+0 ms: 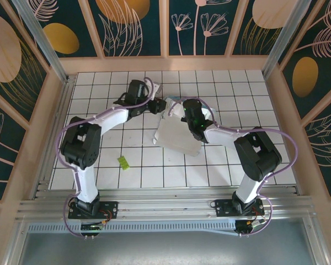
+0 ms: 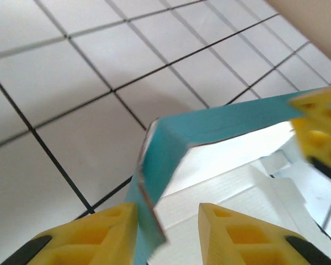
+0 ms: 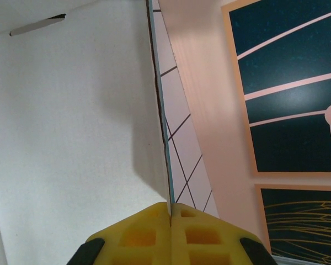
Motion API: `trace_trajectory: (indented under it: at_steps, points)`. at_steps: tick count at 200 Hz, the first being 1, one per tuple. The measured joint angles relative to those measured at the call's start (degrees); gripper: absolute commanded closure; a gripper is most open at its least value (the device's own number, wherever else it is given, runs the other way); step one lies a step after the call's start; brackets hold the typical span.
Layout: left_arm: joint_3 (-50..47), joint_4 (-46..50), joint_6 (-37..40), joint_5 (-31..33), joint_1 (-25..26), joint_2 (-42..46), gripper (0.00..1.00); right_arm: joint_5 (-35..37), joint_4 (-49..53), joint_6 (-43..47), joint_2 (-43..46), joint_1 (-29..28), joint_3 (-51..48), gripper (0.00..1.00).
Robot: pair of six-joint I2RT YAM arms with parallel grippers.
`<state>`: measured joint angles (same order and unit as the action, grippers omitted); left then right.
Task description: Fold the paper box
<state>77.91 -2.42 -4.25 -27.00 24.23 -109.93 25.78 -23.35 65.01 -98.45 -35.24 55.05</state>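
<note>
Top external view shows you the box (image 1: 179, 137), partly unfolded with its white inside up, mid-counter (image 1: 154, 174) between both arms. Your right hand (image 3: 170, 208) is clenched on a thin upright wall of the box. Your left hand (image 2: 168, 212) is released, fingers apart, with a teal flap (image 2: 209, 130) dipping between them beside one finger.

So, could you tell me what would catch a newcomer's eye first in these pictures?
Probably the paper box in the middle of the tiled table, half open with its pale inside up. Close up, the right claw is pinched shut on one thin edge of it, while the left claw stands open around a teal flap. A tiny yellow-green scrap lies alone on the tiles to the box's left.
</note>
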Motion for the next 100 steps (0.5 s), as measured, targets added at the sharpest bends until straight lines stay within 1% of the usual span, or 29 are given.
trace_trajectory:
  at_steps: [17, 26, 40, 49, 67, 100]
  points:
    - [0.0, 1.0, 6.4, -4.1, -3.5, 2.8, 0.66, -0.5, 0.3, 0.0, 0.0, 0.0, 0.0, 0.97]
    - [0.0, 1.0, 10.6, -6.6, -6.3, 3.7, 0.66, -0.8, 0.3, 0.1, 0.0, 0.0, 0.0, 0.97]
    - [0.1, 1.4, 16.4, -9.0, -9.6, 3.9, 0.66, -1.2, 0.4, 0.3, 0.0, 0.1, 0.0, 0.97]
    - [0.6, 3.6, 20.7, -10.1, -11.4, 3.5, 0.66, -1.5, 0.4, 0.5, 0.0, 0.2, 0.0, 0.97]
    - [5.1, 10.9, 29.4, -11.9, -12.2, 0.3, 0.65, -1.9, 0.5, 0.6, 0.0, 0.4, 0.0, 0.97]
    - [20.1, 28.0, 44.4, -15.5, -11.0, -10.7, 0.65, -2.1, 0.5, 0.6, 0.0, 0.4, 0.0, 0.97]
